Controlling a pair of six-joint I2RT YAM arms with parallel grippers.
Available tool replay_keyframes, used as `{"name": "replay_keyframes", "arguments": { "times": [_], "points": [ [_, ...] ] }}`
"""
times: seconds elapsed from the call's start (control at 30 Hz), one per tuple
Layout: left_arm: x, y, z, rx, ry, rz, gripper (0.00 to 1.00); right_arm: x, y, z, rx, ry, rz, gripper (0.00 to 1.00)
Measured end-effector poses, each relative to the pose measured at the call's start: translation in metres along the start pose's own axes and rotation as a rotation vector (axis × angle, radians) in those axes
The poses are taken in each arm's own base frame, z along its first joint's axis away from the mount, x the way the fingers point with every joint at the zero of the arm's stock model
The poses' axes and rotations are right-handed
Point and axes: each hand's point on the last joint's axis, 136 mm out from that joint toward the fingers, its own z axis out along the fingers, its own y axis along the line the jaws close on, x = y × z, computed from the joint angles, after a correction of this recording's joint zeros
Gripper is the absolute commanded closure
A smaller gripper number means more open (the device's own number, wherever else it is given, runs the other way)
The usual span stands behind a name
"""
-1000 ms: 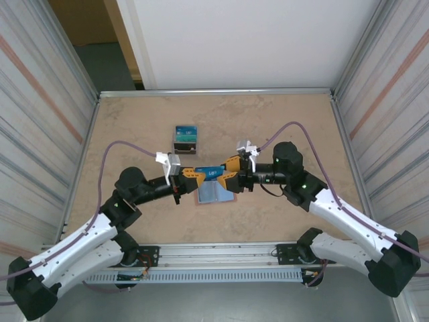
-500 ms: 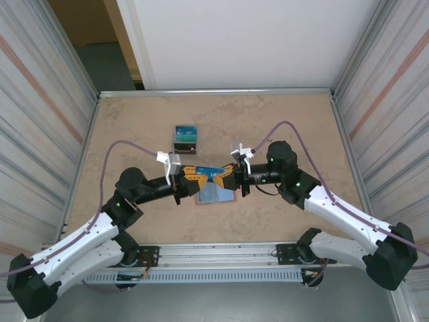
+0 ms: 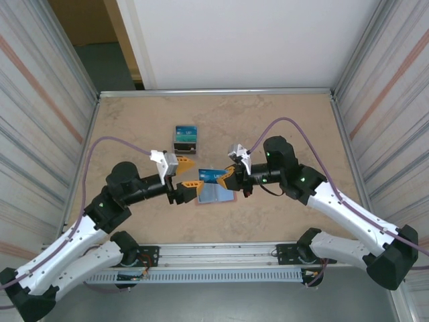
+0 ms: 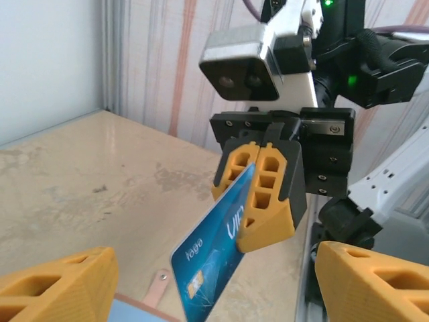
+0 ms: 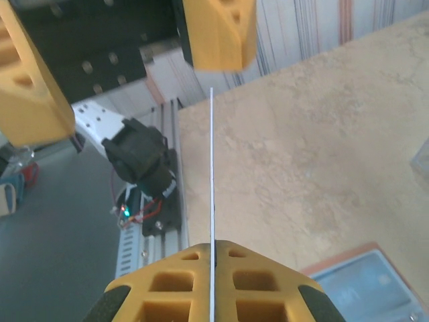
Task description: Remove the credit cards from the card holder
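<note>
Item, nearest the arm bases: the card holder [image 3: 216,194] is lying open and flat on the table [image 3: 134,221], light blue lining facing up inside a salmon-pink border, its small pink tab [image 4: 158,284] resting on the tabletop. Item, above it and clear of the table: one blue credit card [image 3: 210,175] is hanging in the air, its long axis running left to right across the table. One short end is sitting between the pads of the right gripper [image 3: 225,177], which is pinching it tightly; the free end is pointing at the left gripper [image 3: 190,175]. In the right wrist view the card is showing edge-on as a thin line [image 5: 212,168]. On its face [image 4: 213,258], white letters "VI" are reading clearly beside the yellow finger; a smaller word and a chip mark are too small to read. The left gripper's jaws are standing wide apart, its fingers [image 4: 57,285] lying either side of the card's free end without touching it. Item, farther back: a dark boxy stand [image 3: 186,139] is holding blue-teal cards upright.
</note>
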Motion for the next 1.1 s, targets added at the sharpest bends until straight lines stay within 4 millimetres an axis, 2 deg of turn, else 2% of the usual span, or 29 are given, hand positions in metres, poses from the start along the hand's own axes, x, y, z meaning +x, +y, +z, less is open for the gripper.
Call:
{"name": "replay_keyframes", "arguments": {
  "times": [0.2, 0.47, 0.7, 0.77, 0.87, 0.9, 0.97, 1.03, 1.1],
  "points": [
    [0.007, 0.006, 0.006, -0.019, 0.144, 0.104, 0.3, 0.015, -0.005, 0.002, 0.02, 0.072, -0.003, 1.0],
    [0.046, 0.01, 0.031, 0.085, 0.37, 0.141, 0.36, 0.025, -0.008, 0.004, 0.015, 0.125, 0.005, 1.0],
    [0.052, 0.017, 0.049, 0.162, 0.437, 0.111, 0.54, 0.025, -0.006, 0.004, 0.007, 0.141, -0.004, 1.0],
    [0.052, 0.015, 0.052, 0.2, 0.449, 0.105, 0.65, 0.025, -0.007, 0.004, 0.01, 0.142, -0.002, 1.0],
    [0.053, 0.007, 0.054, 0.267, 0.459, 0.103, 0.96, 0.027, -0.009, 0.005, 0.013, 0.149, 0.002, 1.0],
    [0.054, 0.003, 0.053, 0.294, 0.461, 0.102, 1.0, 0.027, -0.011, 0.006, 0.024, 0.151, 0.003, 1.0],
    [0.055, 0.001, 0.053, 0.315, 0.462, 0.114, 1.0, 0.028, -0.014, 0.006, 0.036, 0.156, 0.007, 0.85],
    [0.054, 0.0, 0.053, 0.322, 0.46, 0.129, 1.0, 0.028, -0.015, 0.006, 0.044, 0.156, 0.008, 0.57],
    [0.055, 0.004, 0.054, 0.308, 0.461, 0.161, 1.0, 0.028, -0.017, 0.005, 0.053, 0.154, 0.01, 0.48]
  ]
}}
